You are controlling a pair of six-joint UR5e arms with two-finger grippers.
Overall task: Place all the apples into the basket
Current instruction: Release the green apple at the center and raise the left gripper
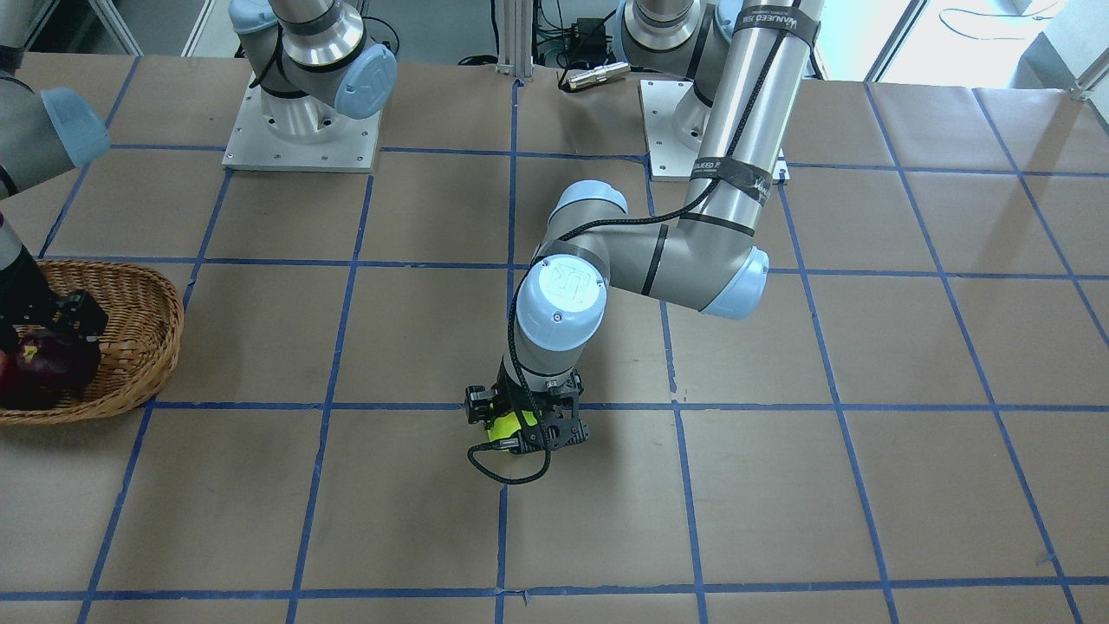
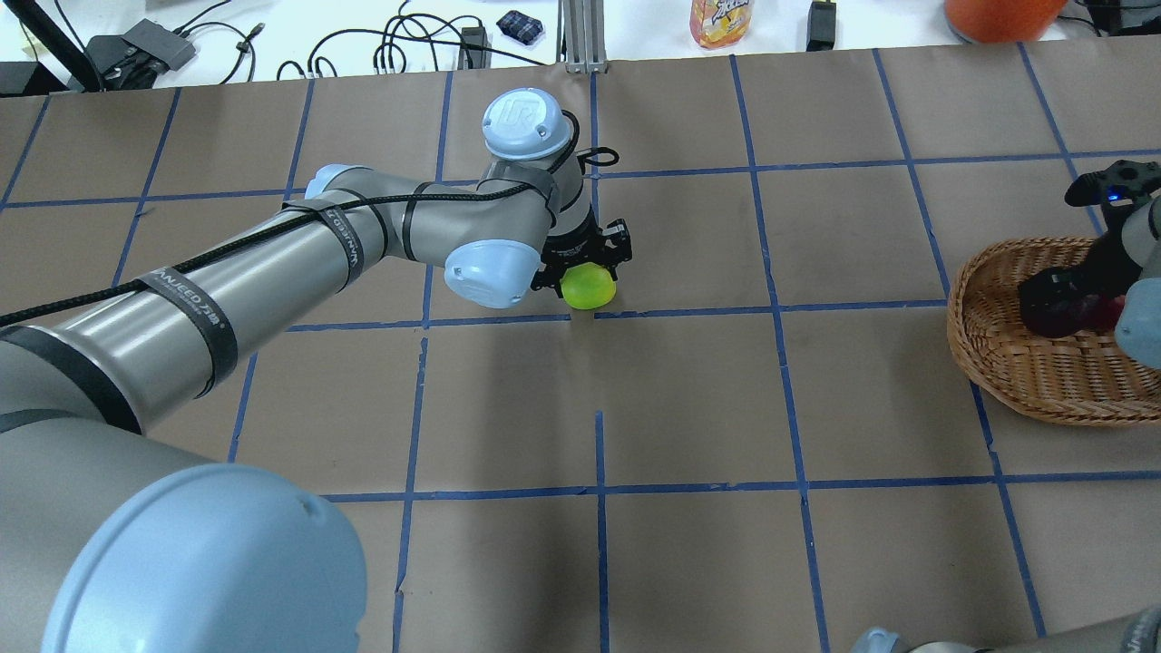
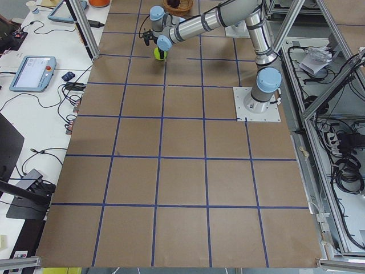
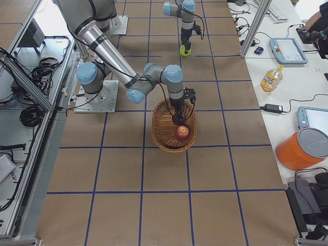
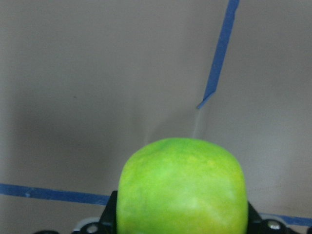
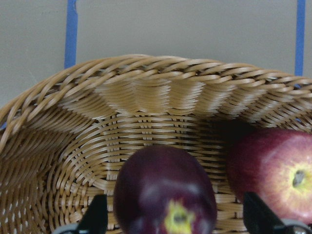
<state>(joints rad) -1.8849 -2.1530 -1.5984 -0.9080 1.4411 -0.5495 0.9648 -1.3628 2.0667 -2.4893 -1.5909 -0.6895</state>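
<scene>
The bright yellow-green apple (image 1: 507, 426) (image 2: 588, 286) is at the middle of the table, on or just above the paper. My left gripper (image 1: 524, 431) comes down over it, its fingers opening on both sides of the apple (image 5: 180, 185). The light brown wicker basket (image 2: 1043, 390) (image 1: 147, 347) stands at the table's right end. In it lie the red apple (image 6: 273, 170) (image 4: 182, 132) and the dark purple apple (image 6: 165, 195) (image 1: 52, 364). My right gripper (image 2: 1061, 304) hangs inside the basket, open, with its fingers (image 6: 97, 217) standing off both sides of the purple apple.
Brown paper with a blue tape grid covers the table (image 2: 689, 399). Beyond the far edge stand a juice bottle (image 2: 721, 20), an orange tub (image 2: 998, 14) and cables. The arm base plates (image 1: 303, 130) sit at the robot's side.
</scene>
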